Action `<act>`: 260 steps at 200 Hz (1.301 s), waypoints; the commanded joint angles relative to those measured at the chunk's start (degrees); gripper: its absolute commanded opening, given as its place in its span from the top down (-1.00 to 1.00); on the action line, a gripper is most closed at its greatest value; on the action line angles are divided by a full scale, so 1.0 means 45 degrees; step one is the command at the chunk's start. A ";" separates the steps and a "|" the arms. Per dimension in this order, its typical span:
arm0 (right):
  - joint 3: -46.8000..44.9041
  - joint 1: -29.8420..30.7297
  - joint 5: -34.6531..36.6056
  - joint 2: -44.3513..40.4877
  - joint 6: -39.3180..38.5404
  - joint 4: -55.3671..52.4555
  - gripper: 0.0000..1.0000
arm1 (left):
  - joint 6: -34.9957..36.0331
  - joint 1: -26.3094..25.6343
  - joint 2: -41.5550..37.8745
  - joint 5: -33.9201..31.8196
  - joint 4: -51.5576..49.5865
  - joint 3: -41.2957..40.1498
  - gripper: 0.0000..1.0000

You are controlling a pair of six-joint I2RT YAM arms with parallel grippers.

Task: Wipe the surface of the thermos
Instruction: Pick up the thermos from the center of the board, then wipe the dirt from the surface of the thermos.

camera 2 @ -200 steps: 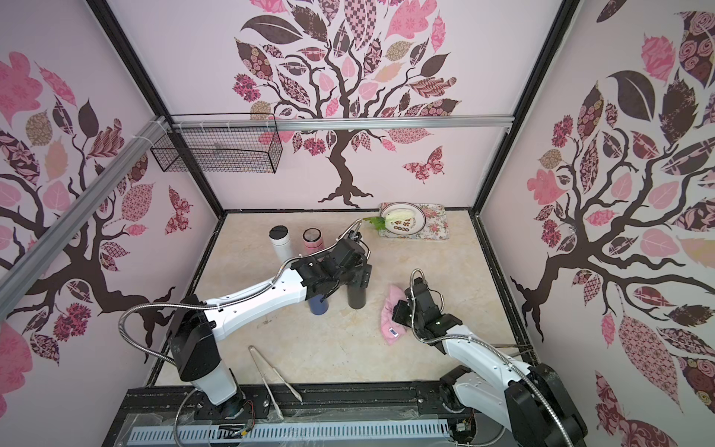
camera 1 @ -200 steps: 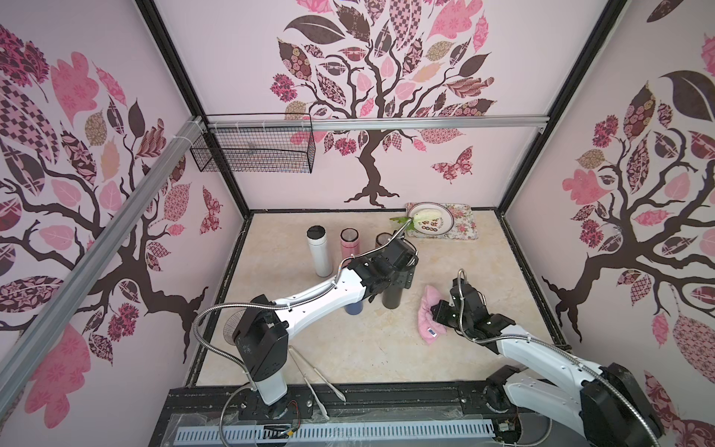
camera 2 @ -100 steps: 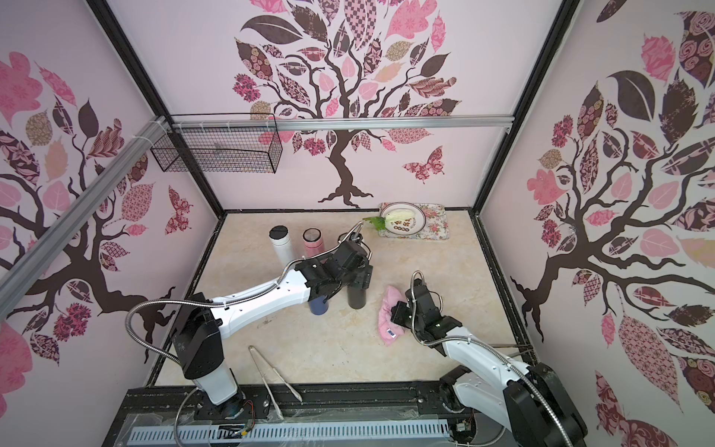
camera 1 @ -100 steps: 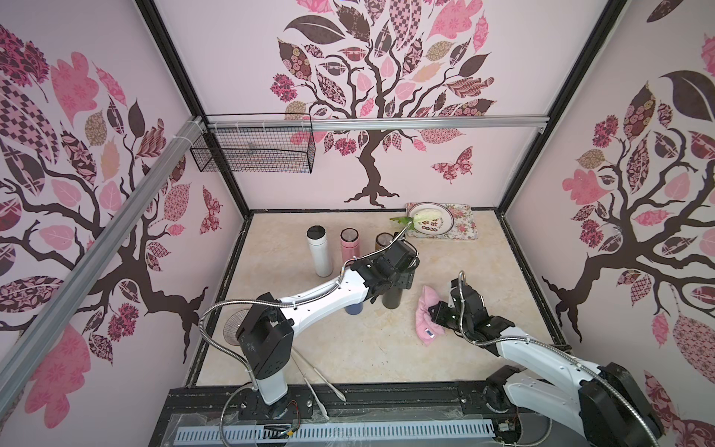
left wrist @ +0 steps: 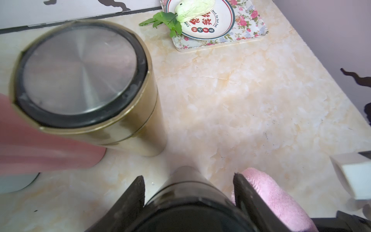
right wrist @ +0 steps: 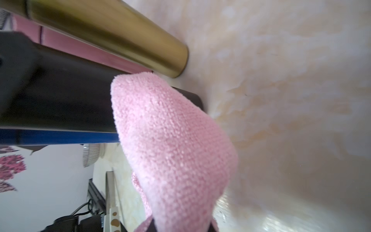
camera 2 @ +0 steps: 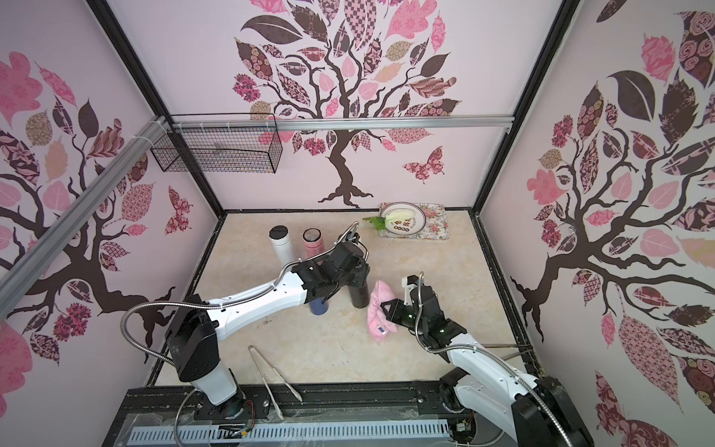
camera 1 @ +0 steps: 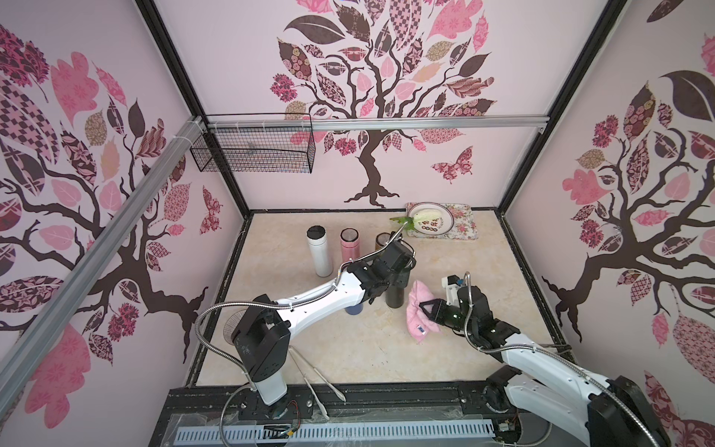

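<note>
**Thermos clamped, cloth held beside it**

The marbled beige surface [camera 1: 367, 348] is seen across the lower centre of both top views. At mid-frame, the upright dark cylindrical metal thermos [camera 1: 395, 300] is clamped near its top between the left jaws. Just right of it, the folded pink terry cloth [camera 1: 416, 321] is pinched in the right jaws. Whether the cloth touches the thermos cannot be told.

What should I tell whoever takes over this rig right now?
Left gripper: shut on the dark thermos, which stands upright on the table.
Right gripper: shut on the pink cloth, held just beside that thermos; contact unclear.
Done: thermos gripped, cloth picked up.
To do: rub the cloth over the thermos surface.
</note>
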 commanded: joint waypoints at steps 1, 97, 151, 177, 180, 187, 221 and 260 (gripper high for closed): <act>0.0694 0.0544 -0.0281 0.0186 0.0579 0.1773 1.00 | -0.1102 -0.0075 -0.0283 0.1965 0.1009 -0.0762 1.00; 0.0098 0.0988 0.1609 0.2150 0.0751 0.2775 1.00 | -0.1719 -0.0118 -0.0687 0.2601 0.1353 -0.1524 1.00; 0.0519 0.1021 0.1338 0.1028 0.0294 0.2425 1.00 | -0.2077 -0.0119 -0.0730 0.2660 0.1438 -0.1733 1.00; 0.1398 0.1222 0.1165 0.0631 -0.0066 0.2155 1.00 | -0.2228 -0.0135 -0.0567 0.2669 0.1176 -0.1498 1.00; 0.1513 0.1255 0.1159 0.0572 -0.0086 0.2166 1.00 | -0.2239 -0.0137 -0.0538 0.2690 0.1108 -0.1437 1.00; 0.1641 0.1309 0.1164 0.0471 -0.0087 0.2208 1.00 | -0.2280 -0.0140 -0.0483 0.2664 0.0992 -0.1353 1.00; 0.1299 0.1364 0.1291 0.0223 0.0036 0.3518 1.00 | -0.2888 -0.0157 -0.0618 0.2615 0.1400 -0.1690 1.00; 0.0140 0.1373 0.2201 0.0812 0.0335 0.3341 1.00 | -0.3309 -0.0157 -0.0940 0.2461 0.2174 -0.2261 1.00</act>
